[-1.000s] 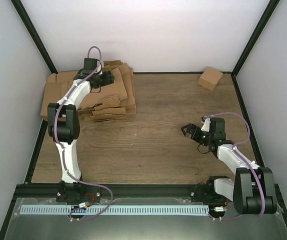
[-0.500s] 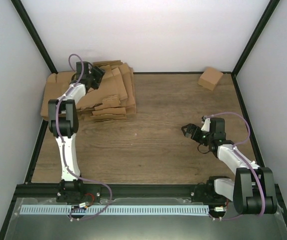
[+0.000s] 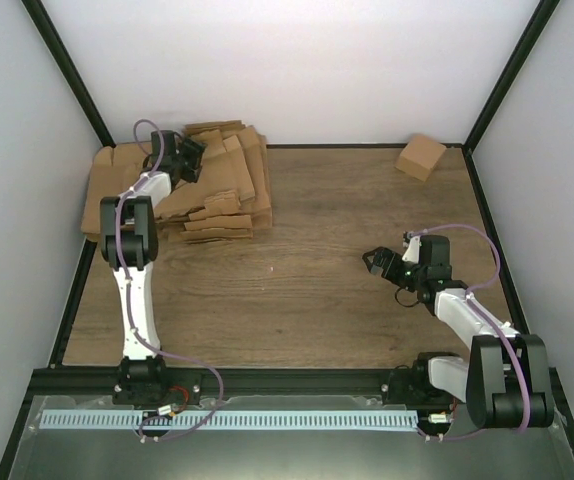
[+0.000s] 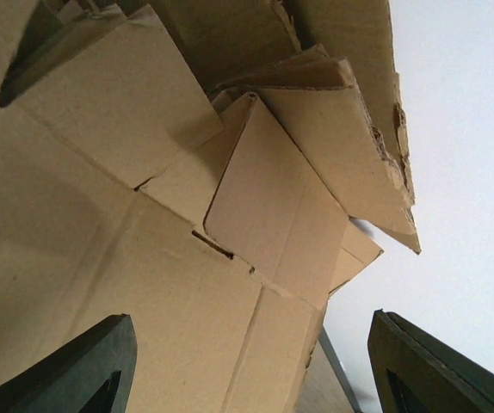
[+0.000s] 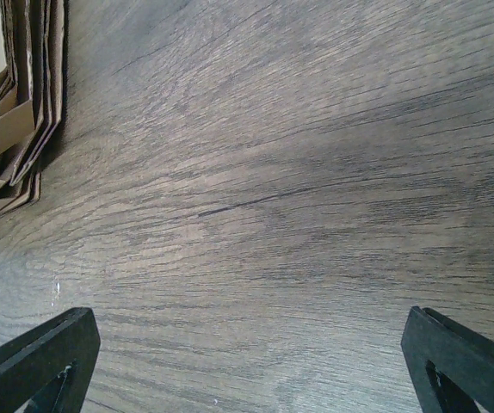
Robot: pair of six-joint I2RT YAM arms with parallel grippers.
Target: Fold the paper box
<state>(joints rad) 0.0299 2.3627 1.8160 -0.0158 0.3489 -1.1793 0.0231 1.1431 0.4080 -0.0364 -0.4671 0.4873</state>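
The paper box (image 4: 101, 258) lies as a flat, notched and creased blank on top of the pile of cardboard blanks (image 3: 222, 205) at the far left corner of the table (image 3: 307, 310). The left gripper (image 4: 249, 344) hovers directly above it, jaws wide apart, holding nothing; contact with the sheet cannot be confirmed. The right gripper (image 3: 375, 262) hangs over bare wood at the right, jaws fully spread, holding nothing. A small carton (image 3: 421, 156) stands at the far right corner.
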